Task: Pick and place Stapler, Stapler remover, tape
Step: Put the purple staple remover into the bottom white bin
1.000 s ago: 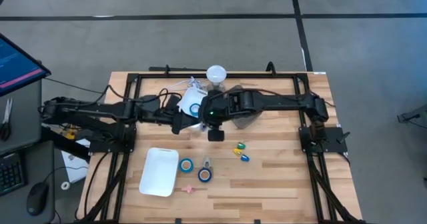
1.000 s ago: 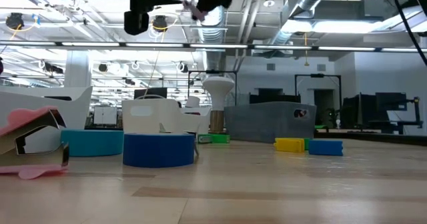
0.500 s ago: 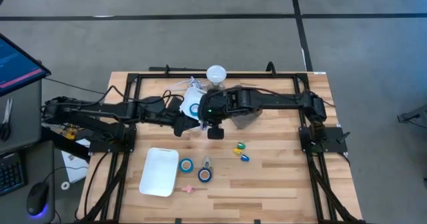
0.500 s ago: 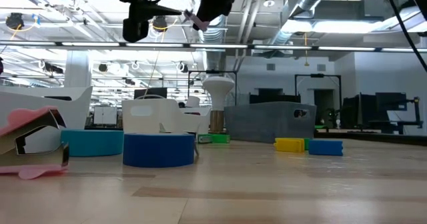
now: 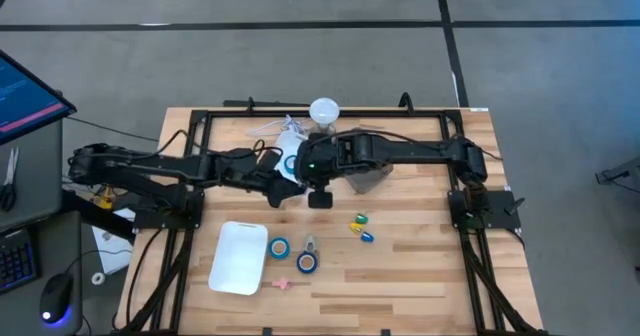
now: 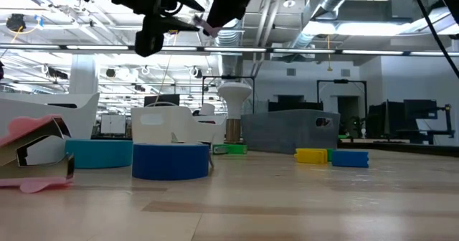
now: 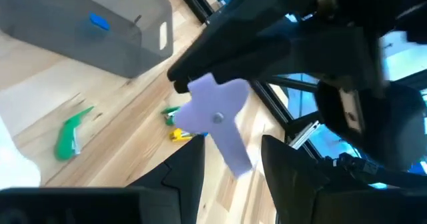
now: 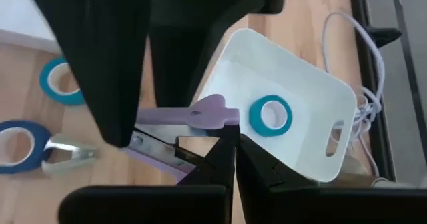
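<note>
**Spotter:** Which step are you working on?

**Operator:** I'm handling the lilac staple remover [image 7: 217, 121]. My right gripper [image 8: 230, 134] is pinching it by one wing, fingers pressed together, and holding it in the air above the white bin [image 8: 313, 111]. One blue tape roll [image 8: 271, 115] is already lying in that bin. My left gripper [image 7: 233, 151] is reaching in with its fingers spread on either side of the remover's lower wing, not touching it.

**Spotter:** A handover, then?

**Operator:** I'm reading it that way. Next, the left needs to close squarely on that wing before the right lets go.

**Spotter:** Anything you can't see?

**Operator:** From above, the two arms are overlapping and hiding the remover. I can see small staplers on the table, though.
</note>
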Available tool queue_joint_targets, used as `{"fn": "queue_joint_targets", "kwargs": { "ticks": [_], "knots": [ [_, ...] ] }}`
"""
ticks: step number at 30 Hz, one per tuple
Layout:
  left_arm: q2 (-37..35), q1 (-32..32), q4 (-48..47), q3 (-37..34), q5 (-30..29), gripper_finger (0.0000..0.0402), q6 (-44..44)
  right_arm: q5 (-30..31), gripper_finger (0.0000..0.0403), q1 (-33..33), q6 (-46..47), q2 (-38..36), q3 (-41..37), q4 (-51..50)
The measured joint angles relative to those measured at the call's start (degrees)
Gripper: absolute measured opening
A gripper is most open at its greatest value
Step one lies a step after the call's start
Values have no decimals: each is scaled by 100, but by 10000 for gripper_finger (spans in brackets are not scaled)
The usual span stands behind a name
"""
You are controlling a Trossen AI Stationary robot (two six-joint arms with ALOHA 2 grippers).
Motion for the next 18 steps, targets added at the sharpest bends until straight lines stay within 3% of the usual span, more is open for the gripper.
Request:
{"fn": "queue_joint_targets", "kwargs": {
  "ticks": [12,18],
  "knots": [
    [-14,37,76,2,0,138,2,-16,0,-7,0,-9,3,162],
    [-14,39,57,2,-2,100,2,-16,0,-7,0,-9,3,157]
  ]
}}
